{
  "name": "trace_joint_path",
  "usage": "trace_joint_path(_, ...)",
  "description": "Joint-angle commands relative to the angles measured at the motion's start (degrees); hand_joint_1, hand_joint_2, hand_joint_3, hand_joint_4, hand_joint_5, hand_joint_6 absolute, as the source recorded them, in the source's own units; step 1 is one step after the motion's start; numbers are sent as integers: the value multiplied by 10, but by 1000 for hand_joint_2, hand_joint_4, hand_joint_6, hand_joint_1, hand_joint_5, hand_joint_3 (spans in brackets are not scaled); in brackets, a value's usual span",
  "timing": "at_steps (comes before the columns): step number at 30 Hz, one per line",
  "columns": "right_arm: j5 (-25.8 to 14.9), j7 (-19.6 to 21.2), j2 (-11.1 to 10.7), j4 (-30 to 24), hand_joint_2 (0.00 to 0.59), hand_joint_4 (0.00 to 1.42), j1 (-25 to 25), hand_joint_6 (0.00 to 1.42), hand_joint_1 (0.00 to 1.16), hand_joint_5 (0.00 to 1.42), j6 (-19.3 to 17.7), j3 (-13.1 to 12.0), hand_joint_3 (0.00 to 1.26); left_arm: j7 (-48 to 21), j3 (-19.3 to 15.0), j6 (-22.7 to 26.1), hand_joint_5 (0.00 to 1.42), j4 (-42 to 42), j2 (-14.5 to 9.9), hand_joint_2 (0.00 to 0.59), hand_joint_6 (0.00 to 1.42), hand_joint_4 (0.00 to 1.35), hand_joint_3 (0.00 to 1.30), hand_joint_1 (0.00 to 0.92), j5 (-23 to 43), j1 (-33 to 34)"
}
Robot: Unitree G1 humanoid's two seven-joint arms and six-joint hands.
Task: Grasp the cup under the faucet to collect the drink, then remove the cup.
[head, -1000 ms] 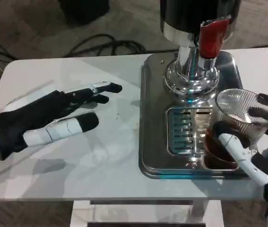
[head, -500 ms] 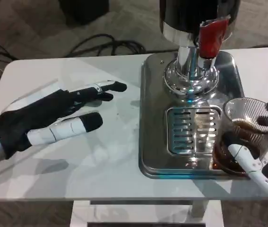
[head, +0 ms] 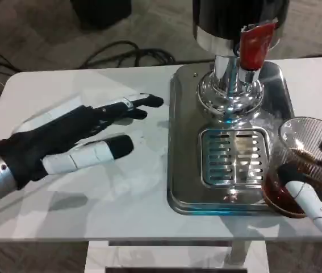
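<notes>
A clear plastic cup with dark drink in its bottom is above the right front corner of the steel tray, held in my right hand at the picture's right edge. The cup is off to the right of the drip grate and of the red faucet lever on the dispenser. My left hand lies flat and open over the white table, fingers pointing toward the tray, holding nothing.
The dispenser's chrome base stands at the tray's back. Black cables lie on the floor beyond the table. The table's front edge runs just below the tray.
My right hand has carried the cup to the right, off the grate toward the tray's right front corner. The left hand has slid slightly right toward the tray.
</notes>
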State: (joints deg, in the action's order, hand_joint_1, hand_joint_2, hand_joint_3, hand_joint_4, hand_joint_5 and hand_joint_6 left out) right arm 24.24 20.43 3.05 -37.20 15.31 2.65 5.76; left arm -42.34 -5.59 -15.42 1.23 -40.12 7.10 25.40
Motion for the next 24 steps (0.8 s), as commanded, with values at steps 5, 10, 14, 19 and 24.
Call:
trace_joint_path(5,-8,-19,10,-55,256,1093,20,1424,774,1243,-39,29,910,14,5,-11,104,-37,6,38,105,38,143,0,-22,-18)
trace_joint_path(10,-4,-29,13,-68,253,1093,22,1424,769,1243,-34,48,911,21,-3,-11,104,-59,3,32,105,38,150,0,-25,-41)
trace_joint_path(14,4,-33,13,-72,252,1093,22,1424,766,1243,-33,66,912,23,-8,-11,104,-74,-1,25,105,38,154,0,-26,-55)
trace_joint_path(19,19,-38,13,-77,251,1101,21,1424,764,1242,-30,94,922,30,-25,-8,96,-107,-8,10,105,38,156,0,-38,-89)
trace_joint_path(24,32,-41,15,-75,252,1106,13,1424,764,1242,-24,120,925,36,-44,-4,94,-135,-15,7,99,38,156,0,-48,-119)
